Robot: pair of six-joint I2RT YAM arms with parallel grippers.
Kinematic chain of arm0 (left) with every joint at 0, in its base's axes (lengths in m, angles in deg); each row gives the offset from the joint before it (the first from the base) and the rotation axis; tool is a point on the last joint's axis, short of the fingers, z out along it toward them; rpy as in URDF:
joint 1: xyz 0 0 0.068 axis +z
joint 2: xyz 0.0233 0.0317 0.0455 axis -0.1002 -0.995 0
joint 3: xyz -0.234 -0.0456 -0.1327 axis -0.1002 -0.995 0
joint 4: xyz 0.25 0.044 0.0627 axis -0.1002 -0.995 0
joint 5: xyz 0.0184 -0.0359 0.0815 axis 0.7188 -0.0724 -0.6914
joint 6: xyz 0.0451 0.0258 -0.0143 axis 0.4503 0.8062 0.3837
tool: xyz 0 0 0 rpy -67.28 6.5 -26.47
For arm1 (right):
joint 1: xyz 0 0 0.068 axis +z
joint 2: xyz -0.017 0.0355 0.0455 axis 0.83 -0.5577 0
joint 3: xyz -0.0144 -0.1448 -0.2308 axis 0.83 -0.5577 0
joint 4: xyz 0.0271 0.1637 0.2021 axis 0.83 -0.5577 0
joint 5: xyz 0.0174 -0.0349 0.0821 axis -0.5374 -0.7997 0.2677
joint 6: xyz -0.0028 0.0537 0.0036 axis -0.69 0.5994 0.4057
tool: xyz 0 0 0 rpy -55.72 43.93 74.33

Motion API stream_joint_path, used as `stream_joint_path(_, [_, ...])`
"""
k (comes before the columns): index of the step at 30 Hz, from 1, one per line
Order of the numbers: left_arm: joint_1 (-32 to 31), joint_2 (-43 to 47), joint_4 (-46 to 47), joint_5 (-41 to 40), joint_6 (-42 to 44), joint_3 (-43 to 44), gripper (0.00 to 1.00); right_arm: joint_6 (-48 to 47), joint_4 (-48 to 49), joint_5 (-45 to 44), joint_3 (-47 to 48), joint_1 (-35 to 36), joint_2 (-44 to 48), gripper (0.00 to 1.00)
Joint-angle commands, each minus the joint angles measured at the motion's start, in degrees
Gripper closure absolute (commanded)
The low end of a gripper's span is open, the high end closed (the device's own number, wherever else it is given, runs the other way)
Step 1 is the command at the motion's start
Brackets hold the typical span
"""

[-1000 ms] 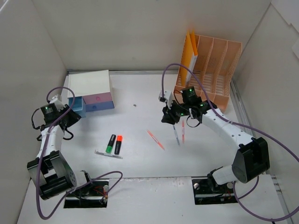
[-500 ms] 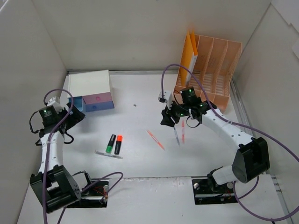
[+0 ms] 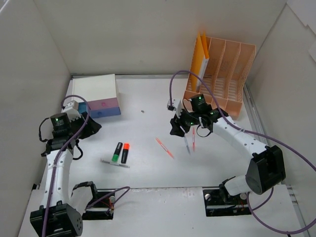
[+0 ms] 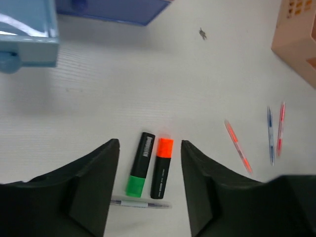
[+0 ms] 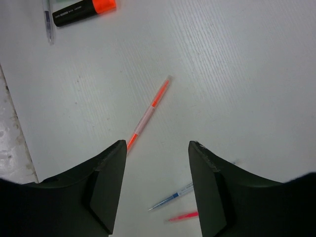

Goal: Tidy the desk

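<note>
The desk [image 3: 148,98] is a white tabletop between white walls. A green highlighter [image 3: 116,152], an orange highlighter [image 3: 125,153] and a clear pen [image 3: 114,163] lie left of centre. An orange pen [image 3: 164,147], a blue pen [image 3: 186,143] and a red pen [image 3: 193,139] lie right of centre. My left gripper [image 3: 91,126] is open and empty, above and left of the highlighters; both highlighters [image 4: 139,165] show between its jaws [image 4: 149,145]. My right gripper [image 3: 177,127] is open and empty above the orange pen [image 5: 148,112], with the blue pen [image 5: 173,196] below it.
A white drawer box [image 3: 95,94] stands at the back left, its blue drawer [image 3: 81,109] pulled out. A peach file rack [image 3: 222,74] with an orange folder [image 3: 199,59] stands at the back right. A small dark speck [image 3: 142,111] lies mid-desk.
My left arm has swung right, away from the blue drawer and toward the highlighters. My right gripper has stayed in place over the pens.
</note>
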Motion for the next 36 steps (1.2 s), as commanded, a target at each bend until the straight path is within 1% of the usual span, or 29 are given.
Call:
stream_joint_path(1, [-6.60, -1.58, -1.07, 2.86, 1.49, 4.54, 0.51, 2.94, 1.95, -2.78, 1.49, 0.27, 0.97, 0.48])
stream_joint_path(2, [-9.07, -2.72, -2.39, 1.02, 2.11, 5.60, 0.45, 4.70, 1.86, -3.06, 1.76, 0.44, 0.71, 0.45])
stream_joint_path(3, [-11.71, -5.34, -3.88, -1.00, 2.73, 6.57, 0.43, 5.41, 1.78, -3.41, 1.94, 0.36, 0.53, 0.39])
stream_joint_path(4, [-17.04, -6.76, -7.29, -6.93, 3.25, 8.75, 0.42, 6.20, 1.95, -4.02, 1.85, 0.27, 0.70, 0.38])
stream_joint_path(6, [-21.73, -11.24, -10.48, -13.64, 2.65, 10.61, 0.41, 7.70, 1.95, -4.20, 1.33, 0.36, 1.05, 0.36])
stream_joint_path(7, [-25.84, -12.73, -13.10, -19.68, 1.77, 12.10, 0.41, 8.31, 1.95, -5.24, 0.97, 0.27, 1.49, 0.35])
stream_joint_path(9, [-29.38, -16.59, -15.23, -25.86, 0.80, 13.60, 0.42, 8.67, 1.86, -7.00, 0.36, 0.01, 1.84, 0.35])
stream_joint_path(10, [-30.62, -17.83, -15.50, -27.11, -0.25, 13.87, 0.46, 8.84, 1.78, -7.27, 0.09, 0.09, 2.02, 0.37])
stream_joint_path(11, [-32.11, -20.20, -15.41, -27.99, -0.26, 13.96, 0.47, 9.02, 1.95, -7.19, -0.52, -0.60, 2.46, 0.39])
stream_joint_path(13, [-32.12, -22.06, -14.19, -28.18, -0.26, 13.53, 0.53, 9.37, 1.86, -6.84, -1.05, -1.22, 2.72, 0.41])
stream_joint_path(15, [-32.12, -24.26, -12.44, -27.13, 0.79, 12.82, 0.55, 9.63, 1.78, -6.49, -1.49, -1.75, 3.16, 0.45])
stream_joint_path(16, [-32.12, -24.70, -11.90, -27.12, 1.23, 12.73, 0.58, 9.81, 1.86, -6.22, -1.75, -1.84, 3.34, 0.46])
stream_joint_path(19, [-31.60, -26.81, -11.37, -25.72, 3.17, 13.17, 0.60, 9.90, 1.95, -5.96, -2.63, -2.28, 4.04, 0.47])
stream_joint_path(23, [-31.60, -31.89, -11.72, -23.79, 5.10, 13.53, 0.59, 9.90, 1.95, -5.96, -3.51, -2.54, 4.22, 0.46])
stream_joint_path(26, [-32.30, -32.35, -11.11, -23.25, 4.67, 12.38, 0.51, 10.07, 1.95, -6.05, -3.86, -2.89, 4.31, 0.46])
stream_joint_path(27, [-32.30, -32.26, -10.93, -22.91, 4.40, 11.60, 0.46, 10.25, 2.04, -6.05, -3.95, -3.07, 4.31, 0.46])
stream_joint_path(32, [-32.83, -33.66, -11.02, -23.61, 4.14, 10.80, 0.48, 10.25, 1.95, -5.87, -4.48, -3.68, 4.22, 0.46])
stream_joint_path(33, [-33.35, -33.93, -10.84, -23.61, 4.14, 10.89, 0.51, 10.43, 2.04, -5.78, -4.48, -3.51, 4.22, 0.46])
stream_joint_path(36, [-34.05, -34.90, -11.19, -24.04, 3.70, 11.24, 0.55, 10.60, 1.95, -5.69, -4.48, -3.51, 4.31, 0.46])
